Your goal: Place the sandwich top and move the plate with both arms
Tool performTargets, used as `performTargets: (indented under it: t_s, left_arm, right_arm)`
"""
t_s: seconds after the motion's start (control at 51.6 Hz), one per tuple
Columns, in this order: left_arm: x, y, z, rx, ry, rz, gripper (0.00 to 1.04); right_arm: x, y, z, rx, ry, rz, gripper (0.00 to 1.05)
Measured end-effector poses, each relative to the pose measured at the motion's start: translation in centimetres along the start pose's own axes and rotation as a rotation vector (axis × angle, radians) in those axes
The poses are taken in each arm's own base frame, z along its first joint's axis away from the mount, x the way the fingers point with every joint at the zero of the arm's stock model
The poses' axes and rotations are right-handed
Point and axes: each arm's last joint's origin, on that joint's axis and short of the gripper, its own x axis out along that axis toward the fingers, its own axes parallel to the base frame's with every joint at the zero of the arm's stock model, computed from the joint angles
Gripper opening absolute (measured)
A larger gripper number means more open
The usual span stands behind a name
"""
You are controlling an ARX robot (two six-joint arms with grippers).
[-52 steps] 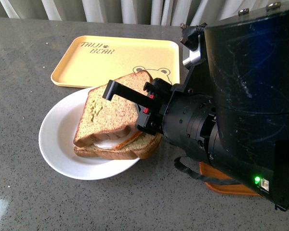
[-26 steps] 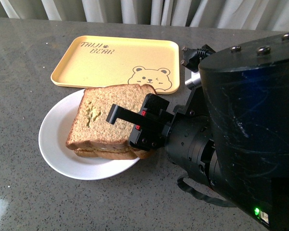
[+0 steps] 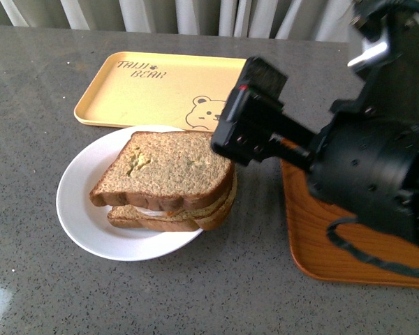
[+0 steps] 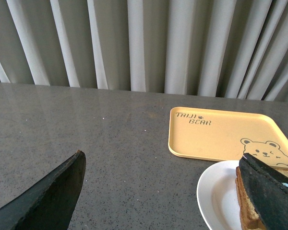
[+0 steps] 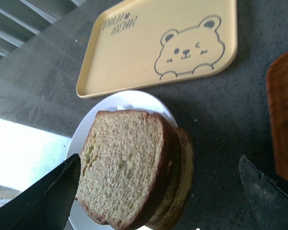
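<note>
The sandwich top [image 3: 164, 169] lies flat on the stack on the plate [image 3: 77, 202], a speckled brown slice with a darker crust, a little askew of the slice below. Placing looks done. The right pincer [image 5: 159, 160] hangs over it, spread wide and empty. The left pincer [image 4: 162, 157], away from the plate, is equally wide and empty. Next, I'd judge, each must grip an opposite rim and lift level.

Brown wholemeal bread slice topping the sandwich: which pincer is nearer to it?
Right. The right pincer hovers open by the far right corner of the brown wholemeal bread slice. The left pincer is outside the front view; its camera catches only the slice's edge.
</note>
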Motion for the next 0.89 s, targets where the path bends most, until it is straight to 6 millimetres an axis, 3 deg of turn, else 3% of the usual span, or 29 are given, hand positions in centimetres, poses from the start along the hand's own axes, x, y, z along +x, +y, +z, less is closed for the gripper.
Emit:
performTargets:
  t_s: [0.155,0.213,0.31,0.504,0.717,0.892]
  left_arm:
    - [0.0,0.0,0.0,0.000,0.000,0.000,0.96]
    - [0.0,0.0,0.0,0.000,0.000,0.000,0.96]
    - [0.0,0.0,0.0,0.000,0.000,0.000,0.96]
    - [0.0,0.0,0.0,0.000,0.000,0.000,0.96]
    - [0.0,0.0,0.0,0.000,0.000,0.000,0.96]
    - [0.0,0.0,0.0,0.000,0.000,0.000,0.96]
  right_arm:
    - [-3.0,-0.2,2.6,-0.134,-0.099,0.006,0.94]
    - [-4.3,-0.6,3.3,-0.260,-0.344,-0.100,0.84]
    - [-6.1,-2.3,3.5,-0.372,-0.512,-0.208,0.70]
    - [-9.4,-5.5,3.4,-0.523,-0.511,-0.272,0.37]
    - [-11.9,-7.2,3.4,-0.542,-0.508,-0.284,0.01]
    - [-13.3,-8.0,3.4,-0.549,-0.512,-0.288,0.02]
